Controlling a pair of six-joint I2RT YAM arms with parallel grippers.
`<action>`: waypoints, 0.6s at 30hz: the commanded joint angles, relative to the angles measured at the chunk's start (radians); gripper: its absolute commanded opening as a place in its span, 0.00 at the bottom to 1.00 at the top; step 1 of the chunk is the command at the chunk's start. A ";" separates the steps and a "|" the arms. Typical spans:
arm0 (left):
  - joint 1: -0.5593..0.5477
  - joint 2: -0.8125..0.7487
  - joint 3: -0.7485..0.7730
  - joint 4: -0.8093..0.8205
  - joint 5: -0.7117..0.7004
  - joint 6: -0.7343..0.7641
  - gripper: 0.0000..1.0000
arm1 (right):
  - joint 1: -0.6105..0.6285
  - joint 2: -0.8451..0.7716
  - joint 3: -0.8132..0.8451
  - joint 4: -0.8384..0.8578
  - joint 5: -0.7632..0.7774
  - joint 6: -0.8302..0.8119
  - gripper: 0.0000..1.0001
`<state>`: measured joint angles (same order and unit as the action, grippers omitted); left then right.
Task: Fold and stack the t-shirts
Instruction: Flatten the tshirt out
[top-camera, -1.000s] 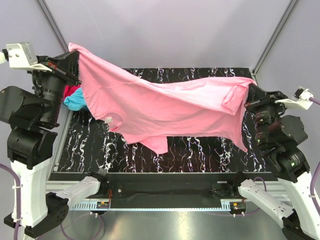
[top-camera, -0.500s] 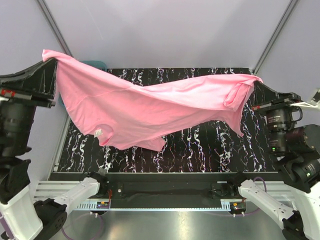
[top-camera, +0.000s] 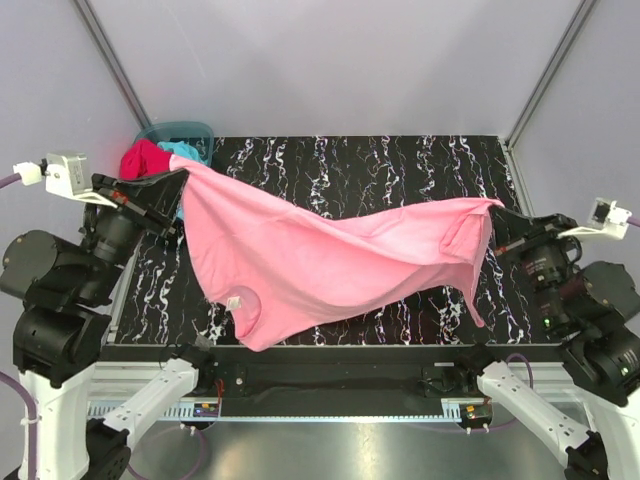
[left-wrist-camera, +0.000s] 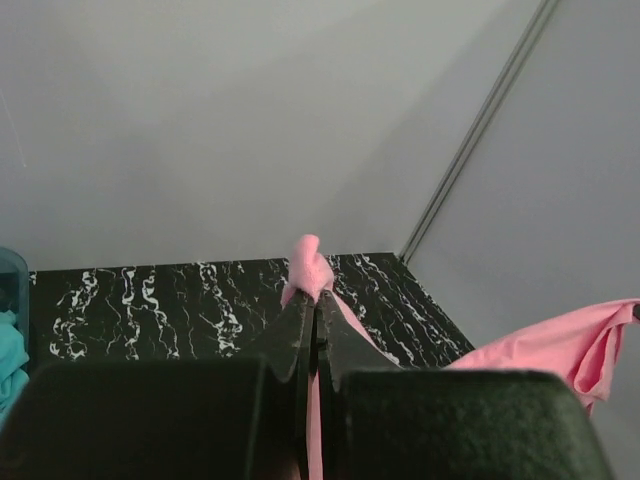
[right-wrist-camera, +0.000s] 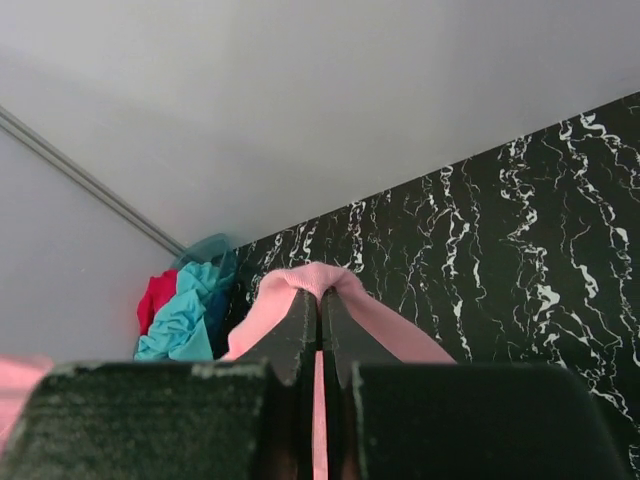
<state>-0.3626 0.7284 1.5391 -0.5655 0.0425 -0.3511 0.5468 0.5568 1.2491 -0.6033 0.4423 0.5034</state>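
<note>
The light pink t-shirt (top-camera: 330, 260) hangs stretched in the air between my two arms, sagging toward the black marbled table (top-camera: 400, 165). My left gripper (top-camera: 183, 175) is shut on its left corner, seen as a pink tuft (left-wrist-camera: 308, 262) above the fingertips (left-wrist-camera: 303, 305). At the right, the right gripper (top-camera: 497, 207) is shut on the other corner, with pink cloth (right-wrist-camera: 320, 278) folded over its tips. The turquoise t-shirt (top-camera: 188, 152) and the crimson red t-shirt (top-camera: 143, 158) lie bunched in the teal basket (top-camera: 175, 131) at the table's far left corner.
Grey walls with metal frame posts (top-camera: 548, 70) enclose the table on three sides. The arm bases and a black rail (top-camera: 330, 375) run along the near edge.
The left arm has come down and to the right with its corner of the pink t-shirt, uncovering the basket. The shirt now hangs lower. The right arm has dropped slightly.
</note>
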 joint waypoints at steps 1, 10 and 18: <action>-0.001 -0.018 0.120 0.063 0.010 0.006 0.00 | -0.004 -0.038 0.096 0.004 0.024 -0.037 0.00; -0.001 -0.067 -0.069 0.052 0.039 -0.048 0.00 | -0.005 -0.064 0.010 -0.098 0.073 0.023 0.00; -0.001 -0.054 -0.341 0.141 -0.039 -0.048 0.00 | -0.005 -0.049 -0.184 -0.127 0.122 0.126 0.00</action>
<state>-0.3626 0.6518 1.2259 -0.5045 0.0437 -0.4004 0.5468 0.4812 1.0988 -0.7372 0.4938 0.5766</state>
